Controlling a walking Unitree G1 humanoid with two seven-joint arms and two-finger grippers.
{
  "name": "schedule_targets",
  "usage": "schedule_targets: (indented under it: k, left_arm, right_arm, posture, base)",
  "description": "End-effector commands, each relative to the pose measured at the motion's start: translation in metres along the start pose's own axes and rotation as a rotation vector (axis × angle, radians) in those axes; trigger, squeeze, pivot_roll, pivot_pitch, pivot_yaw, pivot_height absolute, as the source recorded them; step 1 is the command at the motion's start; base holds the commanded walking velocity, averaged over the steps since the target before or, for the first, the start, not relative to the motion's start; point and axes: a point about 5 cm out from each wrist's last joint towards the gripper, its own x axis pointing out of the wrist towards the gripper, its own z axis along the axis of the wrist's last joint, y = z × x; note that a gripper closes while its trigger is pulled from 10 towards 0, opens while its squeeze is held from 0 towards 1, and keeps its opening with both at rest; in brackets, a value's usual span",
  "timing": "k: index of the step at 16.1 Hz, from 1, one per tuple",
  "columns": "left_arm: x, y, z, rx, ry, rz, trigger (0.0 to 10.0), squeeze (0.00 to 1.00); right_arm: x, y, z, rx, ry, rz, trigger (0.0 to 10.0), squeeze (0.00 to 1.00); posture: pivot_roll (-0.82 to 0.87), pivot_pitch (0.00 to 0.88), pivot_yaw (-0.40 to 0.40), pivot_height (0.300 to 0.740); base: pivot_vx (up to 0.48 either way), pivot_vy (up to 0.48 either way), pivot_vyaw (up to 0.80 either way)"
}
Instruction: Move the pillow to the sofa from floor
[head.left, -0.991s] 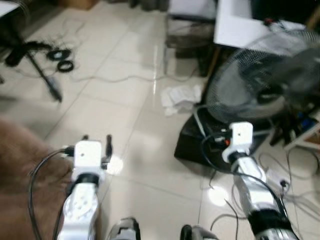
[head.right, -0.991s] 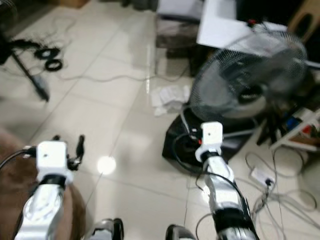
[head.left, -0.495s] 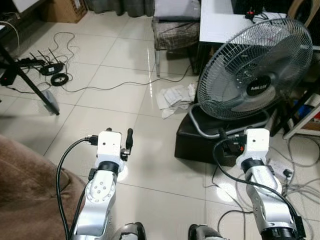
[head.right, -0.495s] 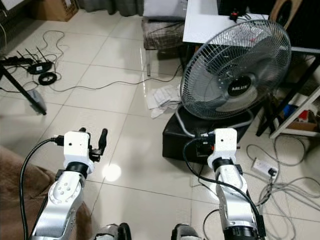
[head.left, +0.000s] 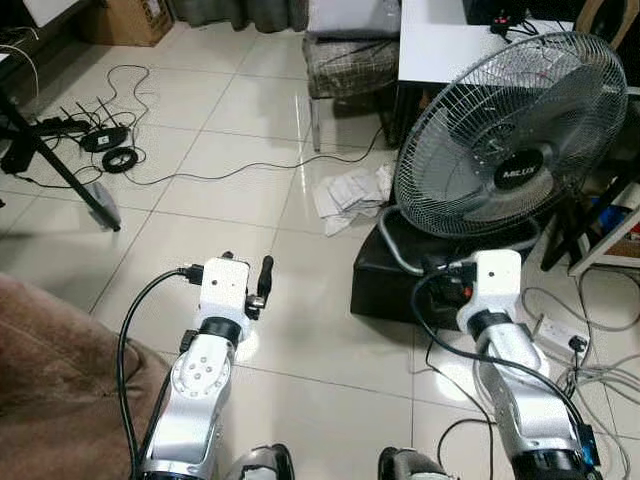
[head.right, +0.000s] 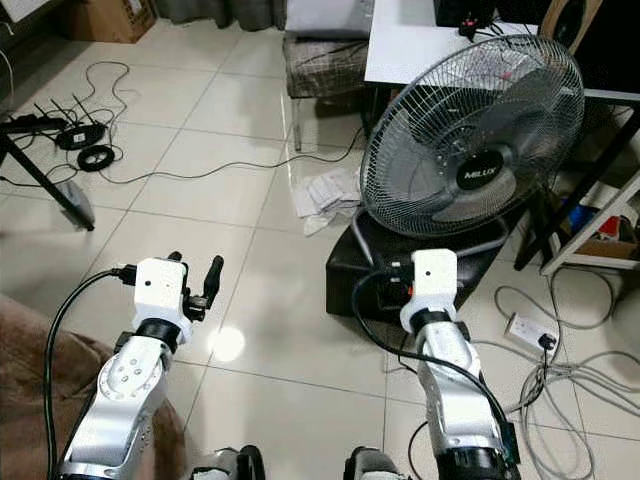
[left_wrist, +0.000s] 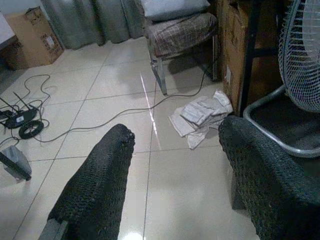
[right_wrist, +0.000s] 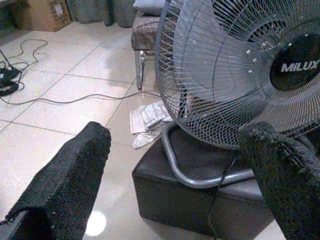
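Observation:
A pale grey pillow (left_wrist: 172, 7) lies on a plaid stool (head.left: 350, 62) at the far side of the room, off the floor. The brown sofa (head.left: 50, 350) fills the near left corner. My left gripper (left_wrist: 175, 130) is held out over the tiled floor beside the sofa, open, with nothing between its black fingers (head.left: 264, 272). My right gripper (right_wrist: 177, 131) is open too, empty, and points at the standing fan (right_wrist: 240, 70).
A large fan (head.left: 510, 150) stands on a black footstool (head.left: 395, 280) close on the right. Crumpled papers (head.left: 350, 190) lie to the left of it. Cables and a router (head.left: 105, 135) sprawl at the far left, a table leg (head.left: 70, 180) beside them. A power strip (head.left: 555, 330) with cords lies at the right.
The picture was blurred a second ago and is now sharp and shifted, so the camera moved. Both arms remain raised before me; the right wrist has drifted slightly left.

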Motion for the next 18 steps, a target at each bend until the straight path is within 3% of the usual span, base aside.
schedule_targets:
  k: [1, 4, 7, 16, 18]
  left_arm:
    - [-0.001, 0.003, -0.001, 0.009, 0.012, -0.009, 10.0, 0.0]
    - [-0.005, 0.007, -0.001, 0.024, 0.02, -0.005, 10.0, 0.0]
    - [-0.011, 0.016, 0.001, 0.044, 0.021, 0.019, 10.0, 0.0]
    - [-0.02, 0.02, 0.001, 0.053, 0.031, 0.028, 10.0, 0.0]
    - [-0.021, 0.02, 0.001, 0.055, 0.036, 0.027, 10.0, 0.0]
  right_arm:
    - [0.001, 0.003, 0.0, 0.007, 0.007, 0.012, 10.0, 0.0]
    - [0.002, 0.007, -0.001, -0.005, 0.016, 0.026, 10.0, 0.0]
    - [0.003, 0.011, -0.007, -0.002, 0.034, 0.042, 10.0, 0.0]
    - [0.004, 0.013, -0.01, -0.006, 0.045, 0.059, 10.0, 0.0]
    - [0.004, 0.013, -0.011, -0.002, 0.05, 0.059, 10.0, 0.0]
  posture:
    - [-0.05, 0.151, 0.072, 0.74]
    - [-0.04, 0.155, 0.072, 0.74]
    - [0.0, 0.157, 0.063, 0.74]
    - [0.02, 0.145, 0.053, 0.74]
    - [0.02, 0.144, 0.052, 0.74]
  base:
    - [0.0, 0.0, 0.0]
    - [-0.167, 0.0, 0.0]
    - [-0.295, 0.0, 0.58]
    - [-0.342, 0.0, 0.77]
    - [-0.345, 0.0, 0.0]
